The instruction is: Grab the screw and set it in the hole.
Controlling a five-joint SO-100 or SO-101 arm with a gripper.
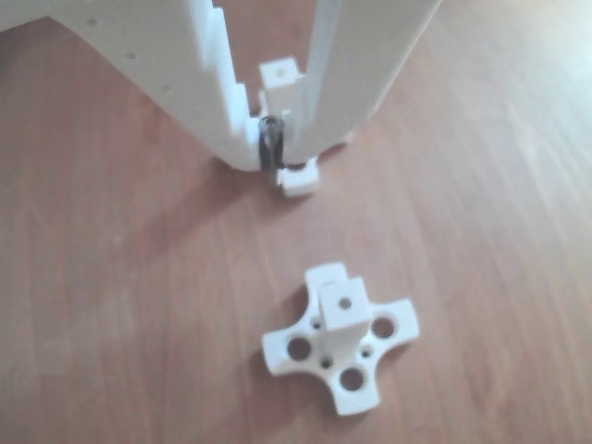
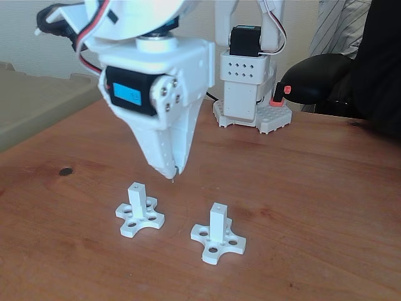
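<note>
Tool (image 2: 170,170) clamped on screw (image 2: 172,179), hovering just right of left post, centre-left of fixed view; no readable writing.

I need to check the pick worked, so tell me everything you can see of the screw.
The screw is a thin dark metal pin, blurred in the other view, pinched upright between the fingertips of the gripper. In the fixed view only its tip pokes out below the fingertips, pointing down. It hangs above the wooden table, just to the right of the left post, not yet in its hole.
</note>
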